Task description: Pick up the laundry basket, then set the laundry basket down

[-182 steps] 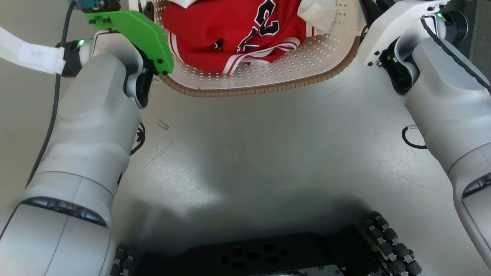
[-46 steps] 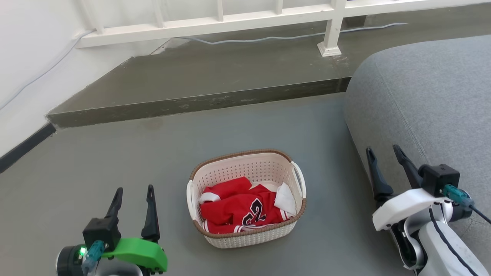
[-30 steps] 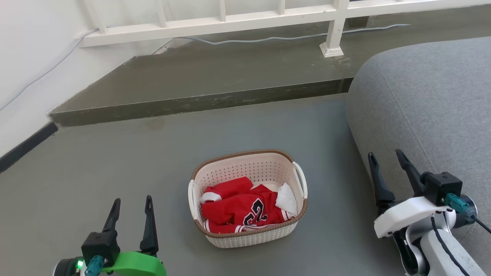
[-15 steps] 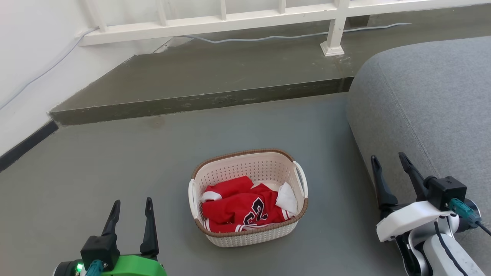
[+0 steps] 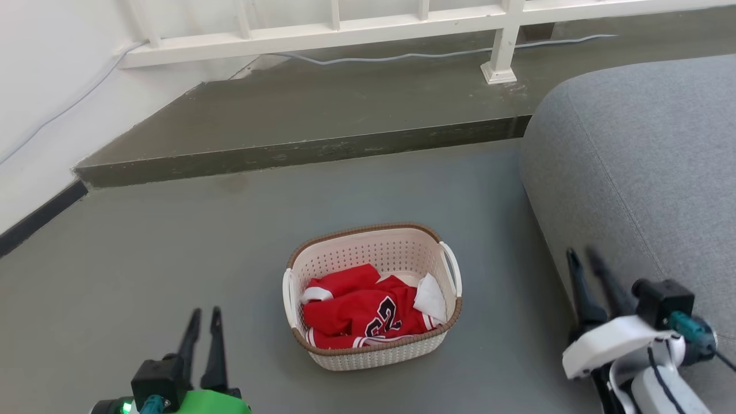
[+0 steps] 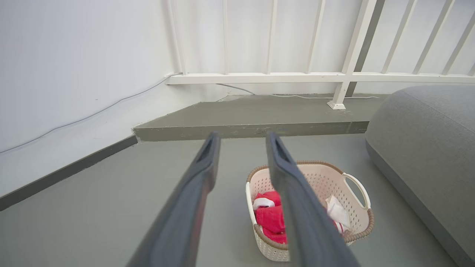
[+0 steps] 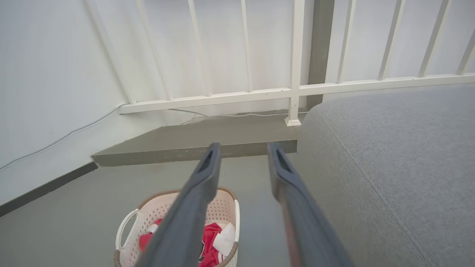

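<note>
The cream-white perforated plastic laundry basket (image 5: 374,355) with a brown woven-look rim stands upright on the grey floor (image 5: 172,247), near a grey fabric sofa (image 5: 644,161). It holds a crumpled red jersey (image 5: 351,316) and a small white cloth (image 5: 428,299). The left gripper (image 5: 206,313) and right gripper (image 5: 581,253) grip nothing, fingers slightly parted. The basket stands between them, apart from both.

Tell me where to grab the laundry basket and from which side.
Take the laundry basket by its side handles: left gripper on the left handle, right gripper on the right handle, each coming in from its own side. The basket stands upright on the floor between them, and the handles loop out at its short ends.
</note>
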You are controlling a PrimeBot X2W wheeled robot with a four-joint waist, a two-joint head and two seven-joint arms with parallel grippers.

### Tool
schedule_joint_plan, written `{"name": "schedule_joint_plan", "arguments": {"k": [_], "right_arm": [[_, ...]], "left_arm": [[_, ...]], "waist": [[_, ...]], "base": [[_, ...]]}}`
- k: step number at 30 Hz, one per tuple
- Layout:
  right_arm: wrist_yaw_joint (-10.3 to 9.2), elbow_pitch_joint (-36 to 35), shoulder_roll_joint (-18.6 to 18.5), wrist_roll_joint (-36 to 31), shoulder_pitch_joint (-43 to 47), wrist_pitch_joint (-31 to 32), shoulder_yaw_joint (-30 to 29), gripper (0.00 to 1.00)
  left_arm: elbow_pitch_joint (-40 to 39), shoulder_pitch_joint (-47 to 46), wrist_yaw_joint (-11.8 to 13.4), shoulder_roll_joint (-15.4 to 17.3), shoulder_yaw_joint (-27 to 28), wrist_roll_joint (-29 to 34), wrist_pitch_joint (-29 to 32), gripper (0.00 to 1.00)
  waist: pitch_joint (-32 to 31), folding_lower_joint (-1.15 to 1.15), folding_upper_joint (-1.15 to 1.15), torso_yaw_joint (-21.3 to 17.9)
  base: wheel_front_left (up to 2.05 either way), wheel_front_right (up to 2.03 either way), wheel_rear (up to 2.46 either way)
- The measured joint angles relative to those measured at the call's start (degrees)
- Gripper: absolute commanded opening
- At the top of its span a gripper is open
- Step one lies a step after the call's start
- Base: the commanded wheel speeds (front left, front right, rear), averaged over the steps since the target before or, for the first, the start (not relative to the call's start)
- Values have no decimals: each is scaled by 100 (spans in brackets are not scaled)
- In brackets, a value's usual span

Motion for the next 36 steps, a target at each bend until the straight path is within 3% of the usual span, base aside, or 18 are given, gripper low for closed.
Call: {"name": "schedule_joint_plan", "arguments": {"k": [11, 36], "right_arm": [[59, 76, 111, 402, 156, 68, -93, 0], [277, 87, 294, 2265, 106, 593, -587, 0]], "left_arm": [[16, 133, -85, -25, -41, -393, 0, 0], [4, 113, -335, -42, 300, -2460, 403, 0]], "waist": [[5, 0, 0, 35], [18, 0, 0, 115]], "base": [[0, 0, 0], [0, 0, 0]]}}
